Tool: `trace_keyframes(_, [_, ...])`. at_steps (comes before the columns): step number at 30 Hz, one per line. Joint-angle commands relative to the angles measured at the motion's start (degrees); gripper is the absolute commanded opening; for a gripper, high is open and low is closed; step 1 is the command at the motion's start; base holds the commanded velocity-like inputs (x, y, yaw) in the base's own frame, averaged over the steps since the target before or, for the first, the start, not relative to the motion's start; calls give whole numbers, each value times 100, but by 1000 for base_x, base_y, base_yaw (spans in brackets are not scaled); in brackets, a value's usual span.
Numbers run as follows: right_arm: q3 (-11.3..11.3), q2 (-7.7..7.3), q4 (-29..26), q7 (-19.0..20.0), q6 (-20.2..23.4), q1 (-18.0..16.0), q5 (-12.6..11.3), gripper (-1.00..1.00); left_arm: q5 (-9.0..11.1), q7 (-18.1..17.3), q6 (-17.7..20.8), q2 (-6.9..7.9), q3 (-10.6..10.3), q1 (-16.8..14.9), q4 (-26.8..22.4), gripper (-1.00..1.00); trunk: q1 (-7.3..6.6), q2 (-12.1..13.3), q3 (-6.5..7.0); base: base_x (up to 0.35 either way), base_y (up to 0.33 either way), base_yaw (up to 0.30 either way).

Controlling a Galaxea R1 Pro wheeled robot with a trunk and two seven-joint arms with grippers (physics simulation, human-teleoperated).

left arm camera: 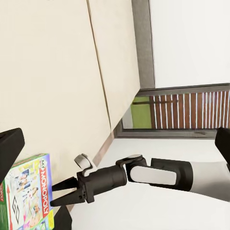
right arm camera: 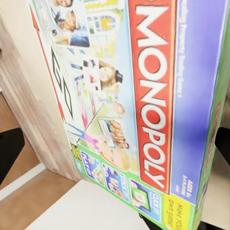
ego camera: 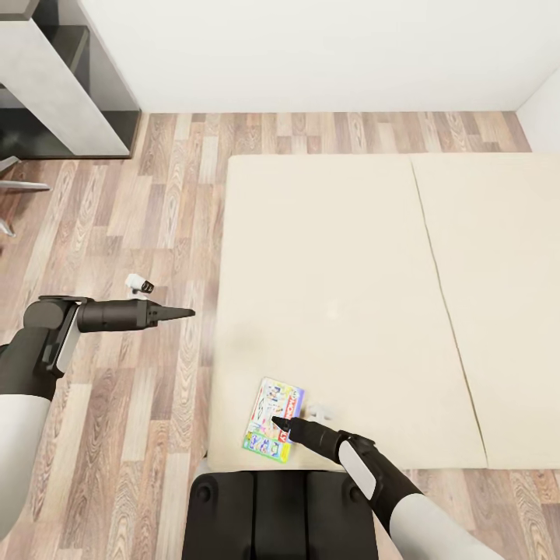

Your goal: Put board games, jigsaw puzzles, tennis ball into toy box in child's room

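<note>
One board game (ego camera: 272,420), a flat pale green and blue box with a red Monopoly band, lies on the beige bed (ego camera: 334,257) near its front left corner. My right gripper (ego camera: 277,422) is right at the box's near edge, open. In the left wrist view its fingers (left arm camera: 61,185) stand apart beside the box (left arm camera: 26,196). The right wrist view shows the box lid (right arm camera: 143,96) very close, between the spread fingers. My left gripper (ego camera: 185,313) hangs open over the wood floor, left of the bed and apart from the game.
A grey shelf unit (ego camera: 70,85) stands at the back left against the white wall, with chair legs (ego camera: 15,187) beside it. Wood-plank floor (ego camera: 155,194) runs left of and behind the bed. My dark base (ego camera: 280,513) touches the bed's front edge.
</note>
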Motion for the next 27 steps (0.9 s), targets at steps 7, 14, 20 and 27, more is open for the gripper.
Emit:
trace_keyframes(7, [14,-1,-2,-1,30,-3,-46,100,0,-29,61,3,0,0,-1,100,3,-9,-6,0,14,0])
trace_keyframes(14, [10,-1,-2,-2,30,-2,-46,100,0,-23,61,3,-2,1,-1,100,3,-9,-6,0,0,0])
trace_keyframes(20, [11,-1,-2,0,30,-2,-46,100,2,-12,61,3,-6,1,-1,100,3,-9,-6,0,44,0])
trace_keyframes(27, [10,-1,-2,2,30,-2,-46,100,1,-12,61,3,-5,1,-1,100,3,-9,-6,0,60,0])
